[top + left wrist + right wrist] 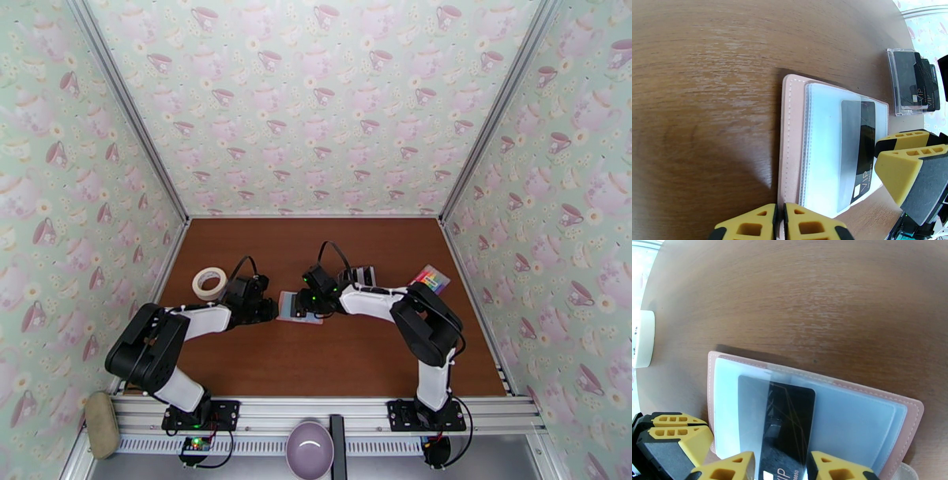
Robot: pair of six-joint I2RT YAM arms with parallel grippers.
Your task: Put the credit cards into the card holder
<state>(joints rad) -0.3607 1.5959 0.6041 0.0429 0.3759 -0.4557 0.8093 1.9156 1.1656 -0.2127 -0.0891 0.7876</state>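
The pale pink card holder [312, 318] [790, 138] [908, 409] lies open on the brown table, its clear sleeves facing up. A black credit card [863, 138] [790, 417] sits partly tucked under one frosted sleeve. My right gripper [304, 304] [782, 467] is open over the card's outer end, its fingers apart. My left gripper [272, 309] [780, 215] is shut on the holder's pink edge, pinning it. More black credit cards stand in a clear stand [359, 276] [912, 83] just beyond the holder.
A roll of pale tape [209, 283] [642, 338] lies behind the left arm. A rainbow-striped block [430, 278] sits at the right near the wall. A lilac bowl [310, 450] and a tan pad [101, 425] rest off the table's near edge.
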